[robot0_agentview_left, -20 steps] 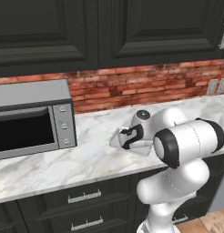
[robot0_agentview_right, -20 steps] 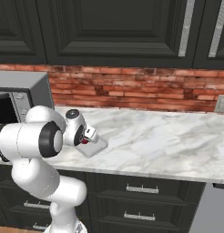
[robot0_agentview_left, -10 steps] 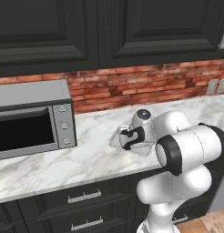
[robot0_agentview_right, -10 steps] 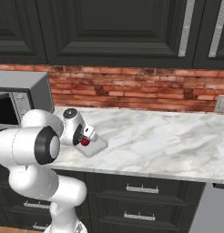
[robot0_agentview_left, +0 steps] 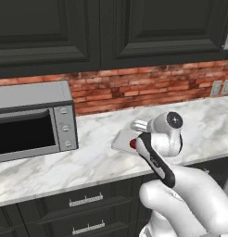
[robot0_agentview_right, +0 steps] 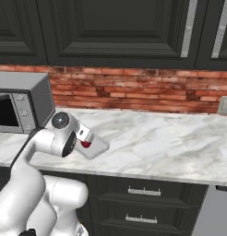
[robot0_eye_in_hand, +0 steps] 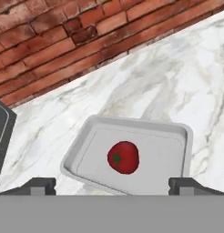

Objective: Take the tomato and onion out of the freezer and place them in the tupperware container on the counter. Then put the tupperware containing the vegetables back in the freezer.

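1. One tomato [robot0_eye_in_hand: 123,157] lies in the tupperware container [robot0_eye_in_hand: 82,148] on the surface [robot0_eye_in_hand: 177,77].
2. The end effector [robot0_eye_in_hand: 112,185] hovers above, fingers spread, holding nothing.
3. The tomato looks smooth, slippery and soft; squeeze its round sides gently.

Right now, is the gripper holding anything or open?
Gripper: open, holding nothing; the tomato lies in the tupperware container between and beyond its fingertips.

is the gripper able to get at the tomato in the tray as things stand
Probably yes. The gripper hangs open right above the tupperware container, its fingertips spread wider than the tomato, which lies alone on the tray floor. Only the low walls stand near it, and nothing covers it.
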You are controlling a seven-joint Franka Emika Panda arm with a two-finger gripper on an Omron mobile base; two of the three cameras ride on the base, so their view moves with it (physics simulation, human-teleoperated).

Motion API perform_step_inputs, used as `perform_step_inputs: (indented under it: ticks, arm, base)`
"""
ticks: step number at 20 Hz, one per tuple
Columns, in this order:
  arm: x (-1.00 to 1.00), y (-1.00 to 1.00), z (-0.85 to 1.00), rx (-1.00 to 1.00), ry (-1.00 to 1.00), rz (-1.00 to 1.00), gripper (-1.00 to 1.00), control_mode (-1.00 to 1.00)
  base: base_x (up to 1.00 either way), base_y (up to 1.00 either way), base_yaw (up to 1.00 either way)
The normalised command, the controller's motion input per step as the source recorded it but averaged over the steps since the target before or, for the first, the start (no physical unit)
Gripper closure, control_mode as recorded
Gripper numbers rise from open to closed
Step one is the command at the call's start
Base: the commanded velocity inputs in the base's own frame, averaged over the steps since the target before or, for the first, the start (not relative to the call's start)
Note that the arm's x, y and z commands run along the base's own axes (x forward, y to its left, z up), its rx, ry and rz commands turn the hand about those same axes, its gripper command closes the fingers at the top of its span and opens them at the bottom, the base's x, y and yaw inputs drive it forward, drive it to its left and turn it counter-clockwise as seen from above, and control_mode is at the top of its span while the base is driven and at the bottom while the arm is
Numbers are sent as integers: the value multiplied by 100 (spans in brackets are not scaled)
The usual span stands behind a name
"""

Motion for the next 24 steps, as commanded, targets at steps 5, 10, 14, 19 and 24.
perform_step_inputs:
  ticks: [5,10,14,19,24]
  arm:
    - [-95,0,100,13,-13,1,-100,-100]
    - [-95,0,100,2,5,-1,-100,-100]
    - [-76,0,91,-22,25,-3,-100,-100]
    - [-53,-7,8,-26,15,-1,-100,-100]
    - [-40,-27,-22,-10,23,0,-100,-100]
  base:
    - [0,0,0]
    - [0,0,0]
    - [0,0,0]
    - [0,0,0]
    - [0,0,0]
